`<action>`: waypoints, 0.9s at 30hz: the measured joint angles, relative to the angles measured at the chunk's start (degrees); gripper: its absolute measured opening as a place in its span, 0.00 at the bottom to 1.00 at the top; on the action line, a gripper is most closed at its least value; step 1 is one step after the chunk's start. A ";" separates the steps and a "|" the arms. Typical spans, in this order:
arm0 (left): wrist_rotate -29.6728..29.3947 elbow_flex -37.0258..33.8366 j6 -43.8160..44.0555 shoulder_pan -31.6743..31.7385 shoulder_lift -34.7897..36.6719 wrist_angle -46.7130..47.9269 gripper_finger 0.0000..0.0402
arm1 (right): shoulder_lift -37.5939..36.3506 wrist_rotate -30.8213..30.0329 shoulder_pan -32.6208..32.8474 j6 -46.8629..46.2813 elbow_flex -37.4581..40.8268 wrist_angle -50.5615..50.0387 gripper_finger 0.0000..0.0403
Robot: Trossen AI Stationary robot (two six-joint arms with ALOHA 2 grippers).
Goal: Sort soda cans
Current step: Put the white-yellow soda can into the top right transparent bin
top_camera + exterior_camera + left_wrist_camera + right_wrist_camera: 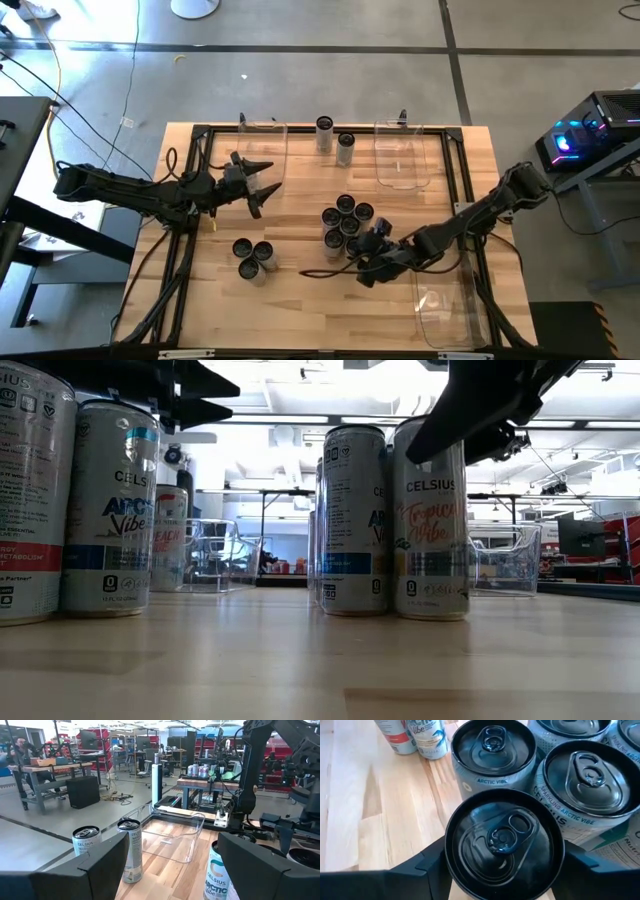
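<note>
My right tool (366,262) straddles the can (504,841) at the near edge of the middle cluster (346,222), fingers either side, clamped on it. I judge this the grasp step: lift straight, avoid neighbours. My left tool (262,186) waits open beside the far-left bin (266,140).

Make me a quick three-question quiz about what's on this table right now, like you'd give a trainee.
1. True or false: the left gripper is holding a can.
2. Which gripper sits astride a can in the central cluster? A) left B) right C) neither
3. How many cans stand at the far edge between the two clear bins?

Key:
1. False; it hangs open over bare wood.
2. B; the right gripper has a finger on each side of the nearest can.
3. Two.
</note>
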State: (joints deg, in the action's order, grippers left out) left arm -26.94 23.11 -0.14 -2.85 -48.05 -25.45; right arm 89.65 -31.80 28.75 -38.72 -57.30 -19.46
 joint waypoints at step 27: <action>0.00 0.00 -0.04 0.02 -0.01 -0.82 0.74 | -29.74 -16.95 2.41 -21.05 -3.38 -44.04 0.59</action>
State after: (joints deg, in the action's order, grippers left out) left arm -26.94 23.11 -0.19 -2.83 -48.06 -26.27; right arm 59.91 -48.76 31.16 -59.77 -60.68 -63.49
